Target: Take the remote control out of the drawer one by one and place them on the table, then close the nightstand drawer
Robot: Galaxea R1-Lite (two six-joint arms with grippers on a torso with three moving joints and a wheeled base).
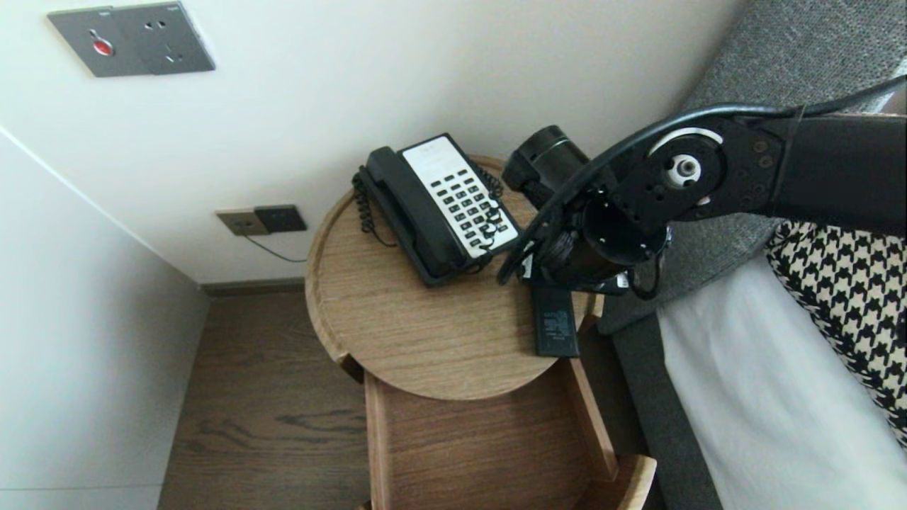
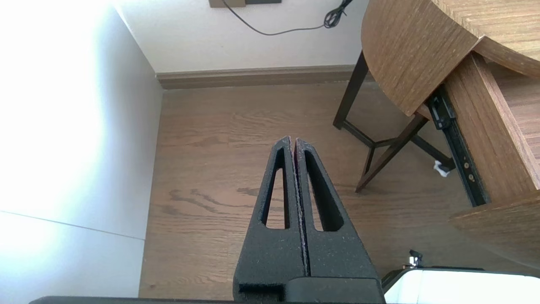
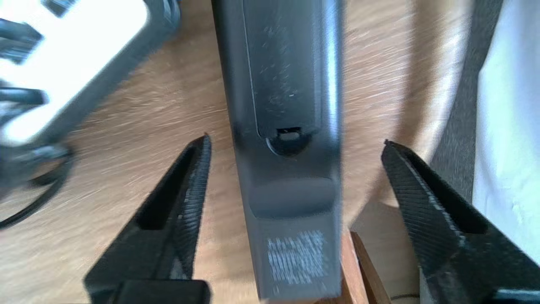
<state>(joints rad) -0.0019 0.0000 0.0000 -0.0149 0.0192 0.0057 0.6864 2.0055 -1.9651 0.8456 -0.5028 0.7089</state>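
View of a bedside corner, seen from the robot's head and both wrists. The remote control point(image 1: 555, 322) lay flat on the right-hand part of the round wooden table point(image 1: 425, 333), on the side towards the bed point(image 1: 765, 368), with its long axis running from the telephone's side towards the table's front rim. It was a slim, black, oblong body with straight, parallel sides and a dull sheen. Its back faced upward: the right wrist view showed the remote control point(image 3: 291, 105) with a smooth battery cover, lightly scuffed, ending in a small rounded latch notch. Below the notch came a shallow step in the casing. A block of fine white print, too small to read, sat near the end that lay at the rim. No keys were visible.

The right gripper point(image 3: 295, 141) hung over the middle of the remote control with its jaws spread wide. One ribbed finger point(image 3: 190, 198) stood on each side of the remote control, and a strip of table showed between each finger and the casing, so nothing was gripped.

The telephone point(image 1: 439, 205), black with a white keypad, stood just beside the remote control's far end. An open drawer point(image 1: 482, 446) projected below the table top. The left gripper point(image 2: 292, 141) hung over the wooden floor point(image 2: 211, 169) with its fingers pressed together, holding nothing.
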